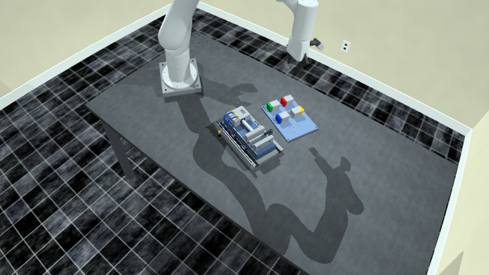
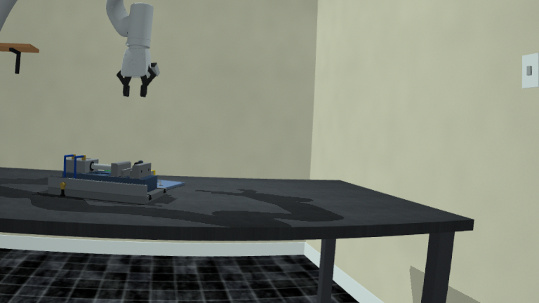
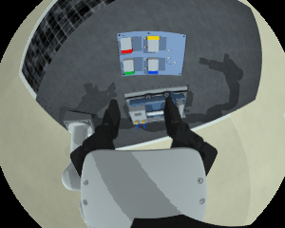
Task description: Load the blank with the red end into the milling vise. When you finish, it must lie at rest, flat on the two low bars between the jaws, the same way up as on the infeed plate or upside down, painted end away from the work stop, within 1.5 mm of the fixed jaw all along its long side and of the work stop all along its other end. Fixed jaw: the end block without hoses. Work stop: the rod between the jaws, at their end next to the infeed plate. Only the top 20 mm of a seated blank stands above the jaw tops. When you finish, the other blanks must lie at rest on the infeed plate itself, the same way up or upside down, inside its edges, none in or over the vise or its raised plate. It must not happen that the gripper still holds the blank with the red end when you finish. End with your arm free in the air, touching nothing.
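We record our black two-fingered gripper (image 2: 135, 90) partly open, fingers apart on nothing, high above the dark grey table (image 1: 360, 170). Below: pale blue infeed plate (image 1: 306, 128) bearing the grey blank with the red end (image 1: 287, 100), near the table's far edge; blue-grey milling vise (image 1: 248, 139) just beside. Around: black tiled floor (image 1: 53, 200), beige walls (image 2: 397, 85), broad open tabletop toward the near right.

From the exterior view the vise (image 2: 107, 180) blocks nearly all of the infeed plate (image 2: 171, 184), so the blanks hardly show there. The arm's upper links run off the top edge in the top view.
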`<state>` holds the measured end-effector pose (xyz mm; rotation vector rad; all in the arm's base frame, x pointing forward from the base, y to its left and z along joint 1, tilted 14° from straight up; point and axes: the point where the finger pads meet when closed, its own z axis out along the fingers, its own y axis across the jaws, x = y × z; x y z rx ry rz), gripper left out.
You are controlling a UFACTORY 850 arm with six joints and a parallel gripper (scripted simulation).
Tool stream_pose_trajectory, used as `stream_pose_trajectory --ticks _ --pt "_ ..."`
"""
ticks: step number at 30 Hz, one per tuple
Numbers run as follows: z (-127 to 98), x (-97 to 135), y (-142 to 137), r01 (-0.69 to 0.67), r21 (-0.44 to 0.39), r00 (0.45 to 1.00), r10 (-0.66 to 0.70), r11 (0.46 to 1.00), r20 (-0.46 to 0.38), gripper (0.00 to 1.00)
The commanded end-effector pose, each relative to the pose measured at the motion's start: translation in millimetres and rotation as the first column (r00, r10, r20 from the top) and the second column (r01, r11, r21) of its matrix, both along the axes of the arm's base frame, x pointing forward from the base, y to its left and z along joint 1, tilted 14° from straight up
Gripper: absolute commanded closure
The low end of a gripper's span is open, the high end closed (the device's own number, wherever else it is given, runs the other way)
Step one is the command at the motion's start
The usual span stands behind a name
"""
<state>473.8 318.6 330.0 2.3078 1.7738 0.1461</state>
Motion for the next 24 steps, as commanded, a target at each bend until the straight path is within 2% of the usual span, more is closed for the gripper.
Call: stream_pose_trajectory --ticks 1,15,24 --pt "1.0 0.4 0.5 0.0 0.001 1.0 0.0 1.0 0.002 0.3" --pt "1.0 0.4 0.5 0.0 0.001 1.0 0.0 1.0 0.002 0.3" --pt "-43.3 1.6 7.9 0.001 0.001 1.0 -0.001 1.0 0.002 0.3"
